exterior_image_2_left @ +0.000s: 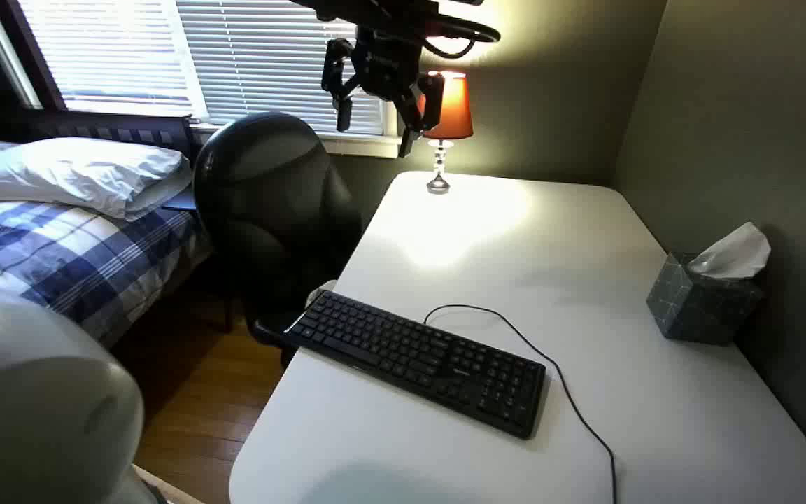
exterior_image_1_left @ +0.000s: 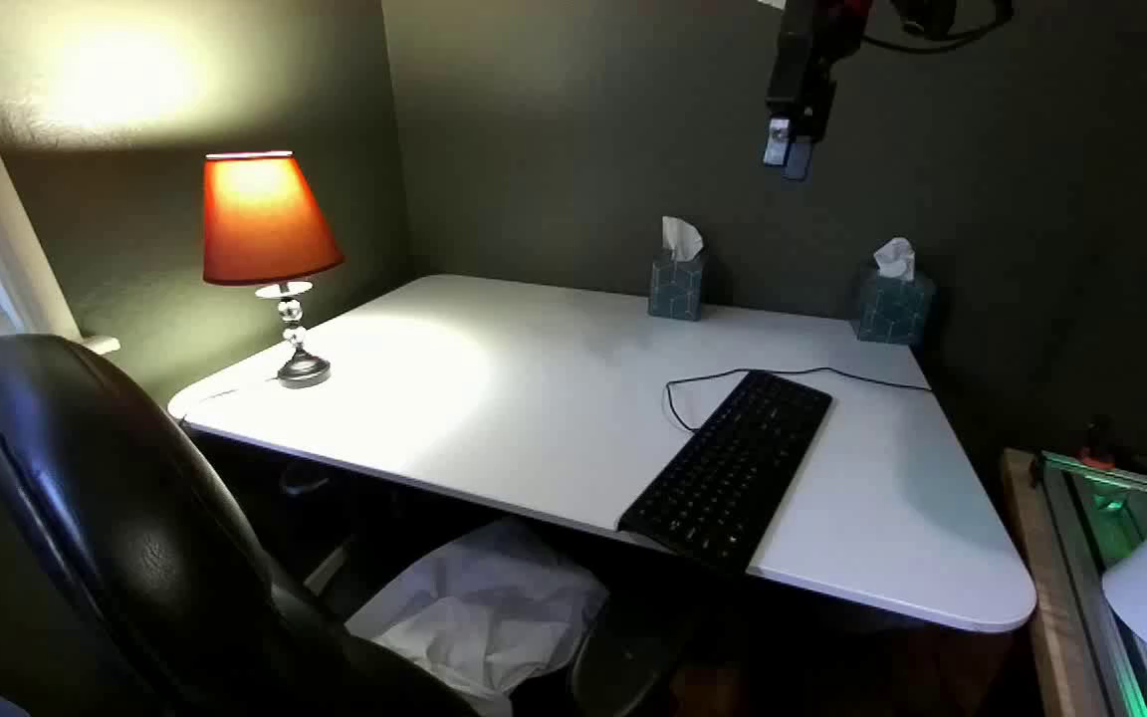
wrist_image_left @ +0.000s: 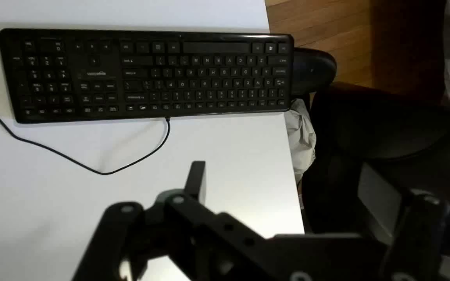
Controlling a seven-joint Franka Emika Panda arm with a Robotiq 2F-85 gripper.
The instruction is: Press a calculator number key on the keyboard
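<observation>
Hanging well above the white desk (exterior_image_2_left: 585,294), the gripper (exterior_image_2_left: 375,131) has its two fingers spread wide and nothing between them. The keyboard (wrist_image_left: 147,76) lies flat below, one end jutting past the desk's edge towards the black chair (exterior_image_2_left: 270,203); its number pad (wrist_image_left: 47,74) sits at the opposite end, well supported. Reaching that pad is, I'd judge, the step in hand, and no key is being touched.

What worries me most is the wide grip: lowered like this, two tips would land well apart, so one could strike the wanted key while its partner hits an unwanted one or catches the cable (wrist_image_left: 104,173). Closing first would give one narrower point, though even that may cover two small keys at once. Coming down at a slant could shove the keyboard along, further off the edge. The wrist view shows the keys upside down, so a wrong digit, or a neighbouring symbol key, is easily picked. Pressing too hard would jam the keyboard against the desk
</observation>
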